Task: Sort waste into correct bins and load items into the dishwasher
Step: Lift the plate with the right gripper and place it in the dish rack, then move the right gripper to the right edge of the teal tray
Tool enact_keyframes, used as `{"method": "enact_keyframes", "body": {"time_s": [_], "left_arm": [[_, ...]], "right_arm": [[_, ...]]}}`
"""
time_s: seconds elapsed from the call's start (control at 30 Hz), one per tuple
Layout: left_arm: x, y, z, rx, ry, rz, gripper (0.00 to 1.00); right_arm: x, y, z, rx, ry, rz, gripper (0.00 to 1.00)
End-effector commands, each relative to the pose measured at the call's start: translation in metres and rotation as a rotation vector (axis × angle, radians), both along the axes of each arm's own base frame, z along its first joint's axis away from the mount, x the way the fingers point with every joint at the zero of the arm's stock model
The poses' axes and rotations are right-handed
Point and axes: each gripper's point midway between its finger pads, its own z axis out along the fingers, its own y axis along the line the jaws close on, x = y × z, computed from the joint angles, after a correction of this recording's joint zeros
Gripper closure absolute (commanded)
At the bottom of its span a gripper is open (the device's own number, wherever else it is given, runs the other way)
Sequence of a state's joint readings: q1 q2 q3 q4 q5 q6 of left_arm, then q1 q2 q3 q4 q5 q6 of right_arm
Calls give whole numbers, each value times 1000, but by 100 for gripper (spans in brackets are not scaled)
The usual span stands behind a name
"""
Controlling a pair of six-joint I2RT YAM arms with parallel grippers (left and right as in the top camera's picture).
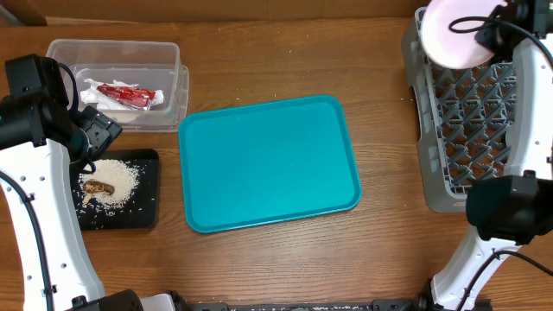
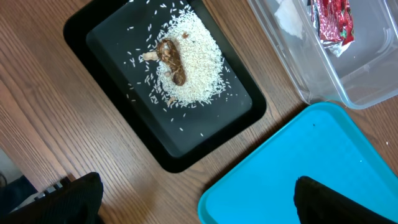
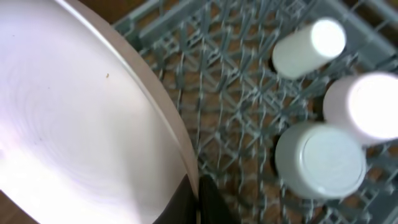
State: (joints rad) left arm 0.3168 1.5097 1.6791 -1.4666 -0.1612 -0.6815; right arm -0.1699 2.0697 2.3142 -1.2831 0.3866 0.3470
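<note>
The right claw [image 1: 489, 34] is clamped on the rim of the white plate [image 3: 74, 124], held tilted over the far end of the grey rack [image 3: 249, 81]. Beside the plate, three white round dishes [image 3: 320, 158] sit among the pegs. The left claw [image 2: 199, 208] hangs with its fingers [image 2: 68, 199] wide apart and nothing between them. Below it, on the near side, lies the black tray [image 2: 106, 37] holding rice [image 2: 199, 68] and a brown lump [image 2: 172, 59]. The teal tray [image 2: 298, 168] lies under its right finger. The clear tub [image 2: 348, 93] with the red wrapper [image 2: 333, 22] is farther out.

White arm links [image 1: 43, 203], black joints [image 1: 510, 207], apparently black cables [image 1: 529, 32]
</note>
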Motion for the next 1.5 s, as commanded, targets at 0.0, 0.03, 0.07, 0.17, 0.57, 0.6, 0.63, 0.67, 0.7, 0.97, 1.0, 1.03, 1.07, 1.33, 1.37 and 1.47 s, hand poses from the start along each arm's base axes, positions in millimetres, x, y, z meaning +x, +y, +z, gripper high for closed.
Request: {"method": "enact_keyframes", "body": {"time_s": [0.0, 0.03, 0.07, 0.17, 0.57, 0.6, 0.63, 0.67, 0.7, 0.97, 1.0, 1.03, 1.07, 1.33, 1.37, 1.47], "left_arm": [[1, 2, 1, 2, -6, 14, 0], [1, 2, 1, 2, -6, 14, 0], [1, 2, 1, 2, -6, 14, 0], [1, 2, 1, 2, -6, 14, 0], [1, 2, 1, 2, -6, 14, 0], [1, 2, 1, 2, -6, 14, 0], [1, 2, 1, 2, -6, 14, 0], [1, 2, 1, 2, -6, 14, 0], [1, 2, 1, 2, -6, 14, 0], [1, 2, 1, 2, -6, 14, 0], [1, 2, 1, 2, -6, 14, 0], [1, 2, 1, 2, -6, 14, 0], [1, 2, 1, 2, -6, 14, 0], [1, 2, 1, 2, -6, 14, 0], [1, 2, 1, 2, -6, 14, 0], [1, 2, 1, 2, -6, 14, 0]], "right_arm": [[9, -8, -12, -111, 72, 94, 96], [12, -9, -15, -136, 78, 103, 96], [14, -11, -17, -158, 80, 93, 96], [16, -26, -23, -264, 90, 28, 96], [19, -20, -60, -333, 145, 29, 96], [22, -11, -62, -317, 140, 55, 96], [24, -7, -63, -311, 137, 65, 96], [26, -1, -63, -308, 132, 78, 96], [28, 5, -63, -310, 129, 89, 94], [30, 51, -46, -320, 101, 134, 0], [28, 55, -35, -319, 78, 125, 0], [27, 61, -26, -315, 59, 129, 0], [23, 69, -8, -297, 18, 120, 0], [-20, 191, 22, 146, -22, 504, 0], [-25, 203, 18, 205, -3, 545, 0], [-43, 227, -13, 312, 125, 648, 2]]}}
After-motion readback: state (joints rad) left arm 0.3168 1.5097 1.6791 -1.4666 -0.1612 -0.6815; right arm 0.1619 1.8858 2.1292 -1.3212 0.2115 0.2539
